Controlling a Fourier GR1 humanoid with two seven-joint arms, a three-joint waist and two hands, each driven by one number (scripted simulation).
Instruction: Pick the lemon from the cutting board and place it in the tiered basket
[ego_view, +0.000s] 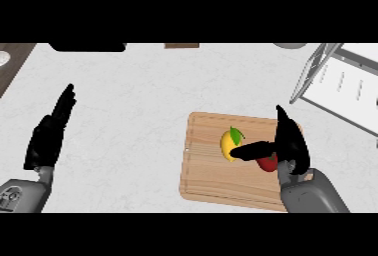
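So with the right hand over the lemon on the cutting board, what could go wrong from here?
The right hand has only its thumb across the lemon, so the fruit might roll away. A red object sits right beside it and could get nudged or grabbed instead. The tiered basket sits off at the counter's far right.

No text, label, brand, number or sign can be read on anything on the counter.

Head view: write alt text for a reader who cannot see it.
The right hand reaches over a wooden cutting board, its thumb across a yellow lemon, with a red item partly hidden beneath it. The left hand rests open at the left, and a white wire basket stands at the upper right.
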